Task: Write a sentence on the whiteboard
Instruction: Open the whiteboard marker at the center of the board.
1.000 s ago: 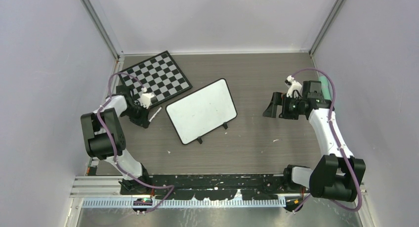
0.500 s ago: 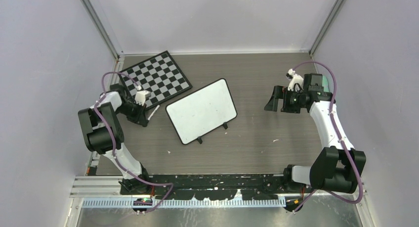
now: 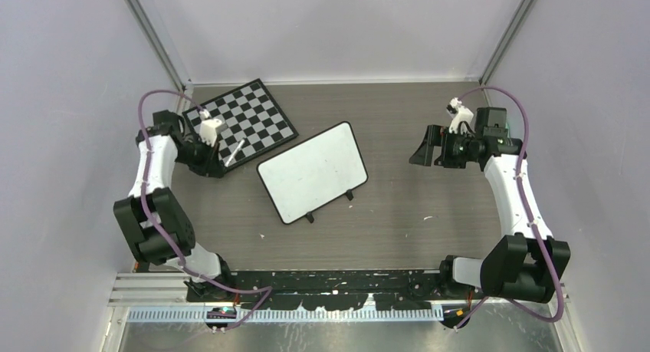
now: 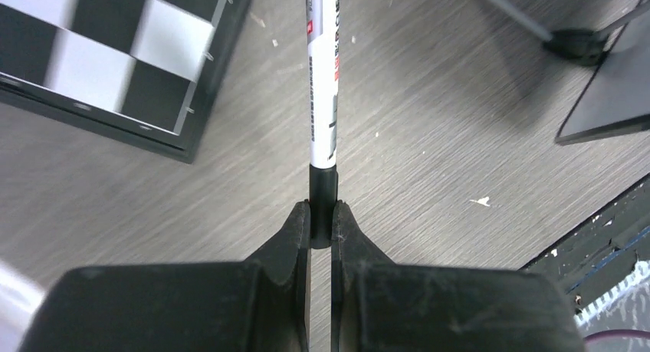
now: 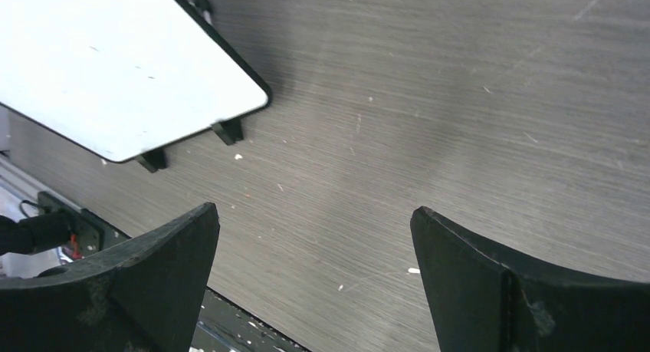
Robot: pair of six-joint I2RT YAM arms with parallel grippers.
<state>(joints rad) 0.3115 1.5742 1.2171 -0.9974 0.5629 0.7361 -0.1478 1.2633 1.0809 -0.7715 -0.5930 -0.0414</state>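
The whiteboard point(image 3: 312, 172) lies tilted in the middle of the table, its face blank, with two small black feet on its near edge; it also shows in the right wrist view point(image 5: 115, 68). No sentence shows on it. My left gripper point(image 3: 219, 159) is shut on the black end of a white marker point(image 3: 234, 152), held above the table beside the chessboard; in the left wrist view the marker point(image 4: 322, 83) sticks straight out from the pinched fingertips point(image 4: 297, 225). My right gripper point(image 3: 420, 151) is open and empty, raised to the right of the whiteboard.
A black-and-white chessboard point(image 3: 245, 122) lies at the back left, its edge in the left wrist view point(image 4: 115, 60). Grey walls enclose the table on three sides. A black rail point(image 3: 337, 279) runs along the near edge. Small white specks dot the wood.
My left gripper has lifted the marker off the table and carried it back and up, toward the chessboard. My right arm has risen and shifted slightly back, staying open.
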